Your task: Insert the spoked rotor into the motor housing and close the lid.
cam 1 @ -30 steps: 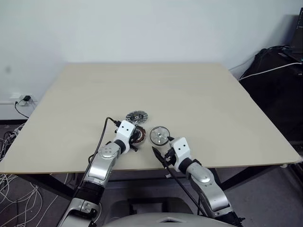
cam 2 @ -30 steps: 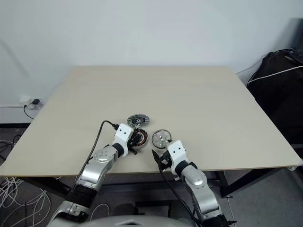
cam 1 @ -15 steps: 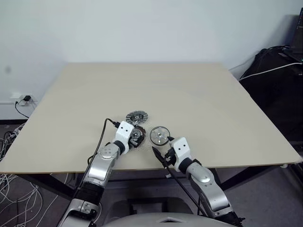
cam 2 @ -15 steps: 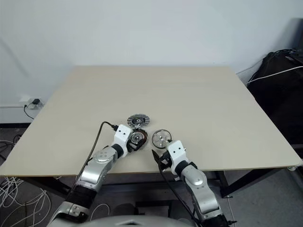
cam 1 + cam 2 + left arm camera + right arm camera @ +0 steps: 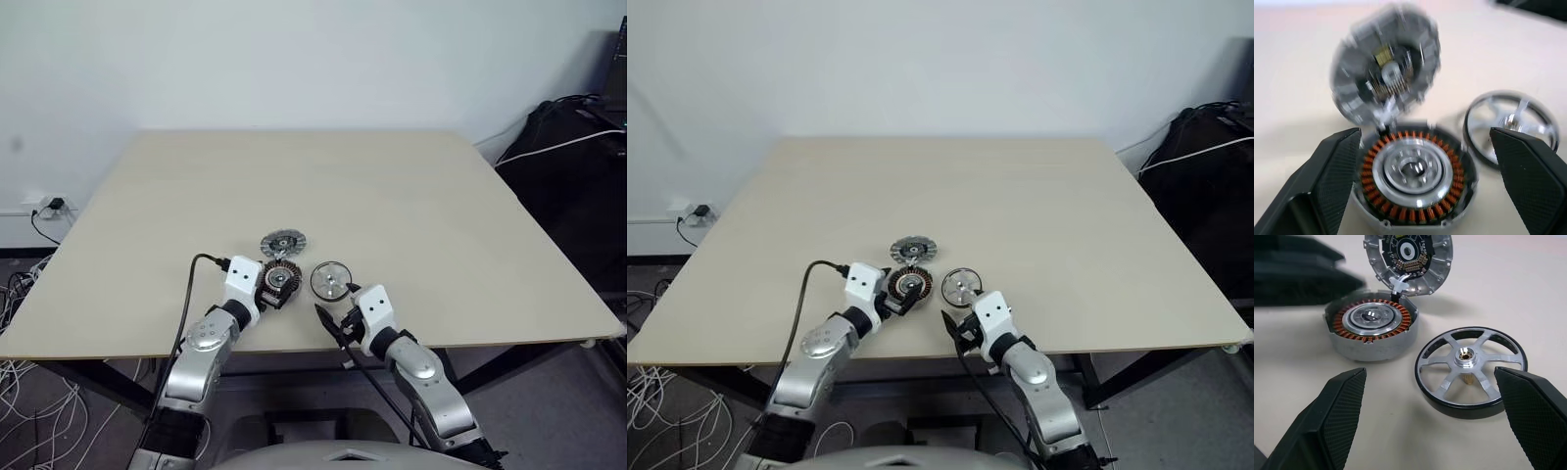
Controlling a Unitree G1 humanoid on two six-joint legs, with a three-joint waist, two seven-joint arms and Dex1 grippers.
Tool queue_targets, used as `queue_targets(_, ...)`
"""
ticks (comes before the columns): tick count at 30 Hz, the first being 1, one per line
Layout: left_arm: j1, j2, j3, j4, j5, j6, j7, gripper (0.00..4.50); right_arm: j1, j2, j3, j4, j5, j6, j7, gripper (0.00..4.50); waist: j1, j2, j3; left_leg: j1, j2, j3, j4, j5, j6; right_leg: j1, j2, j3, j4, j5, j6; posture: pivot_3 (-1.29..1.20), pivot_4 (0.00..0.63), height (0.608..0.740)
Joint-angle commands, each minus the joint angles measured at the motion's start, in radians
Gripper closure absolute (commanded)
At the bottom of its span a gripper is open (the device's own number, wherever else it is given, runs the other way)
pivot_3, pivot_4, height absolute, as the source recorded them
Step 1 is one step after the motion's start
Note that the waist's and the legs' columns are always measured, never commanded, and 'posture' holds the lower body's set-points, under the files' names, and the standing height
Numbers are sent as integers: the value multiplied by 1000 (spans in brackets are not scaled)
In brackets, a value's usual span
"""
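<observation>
The round motor housing with its ring of copper windings lies near the table's front edge. Its lid stands swung open just behind it, inner face showing. The spoked rotor, silver with a black rim, lies flat on the table just right of the housing, apart from it. My left gripper is open beside the housing's near left; its fingers flank the housing without touching. My right gripper is open and empty, just short of the rotor.
The pale wooden table stretches bare behind the parts. Its front edge runs right under both wrists. Black bags and cables stand off the table's right side; a wall socket with cables is at the left.
My left gripper has opened and drawn back from over the housing, toward the table's front edge and slightly left, so the housing's windings now show. The right arm has kept still.
</observation>
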Motion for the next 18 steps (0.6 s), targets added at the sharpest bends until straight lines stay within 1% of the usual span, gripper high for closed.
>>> queue_targets(1, 47, -1, 30, -89, -15, -60, 19, 64, -11, 3, -11, -32, 4, -16, 4, 0, 0, 0, 0, 0, 0, 0, 0, 0, 0, 0, 0, 0, 0, 0, 0, 0, 0, 740)
queue_targets(9, 130, -10, 90, -81, 1, -70, 112, 64, -35, 11, -5, -20, 4, -9, 9, 0, 0, 0, 0, 1, 0, 0, 0, 0, 0, 0, 0, 0, 0, 0, 0, 0, 0, 740)
queue_targets(12, 149, -26, 106, -78, -2, -76, 145, 689, -57, 22, 1, -17, -7, -6, 3, 0, 0, 0, 0, 0, 0, 0, 0, 0, 0, 0, 0, 0, 0, 0, 0, 0, 0, 740)
queue_targets(18, 184, -41, 96, -76, -4, -86, 154, 2658, -137, 61, 8, 19, -33, 75, -32, 0, -2, 0, 0, 0, 0, 0, 0, 0, 0, 0, 0, 0, 0, 0, 0, 0, 0, 740)
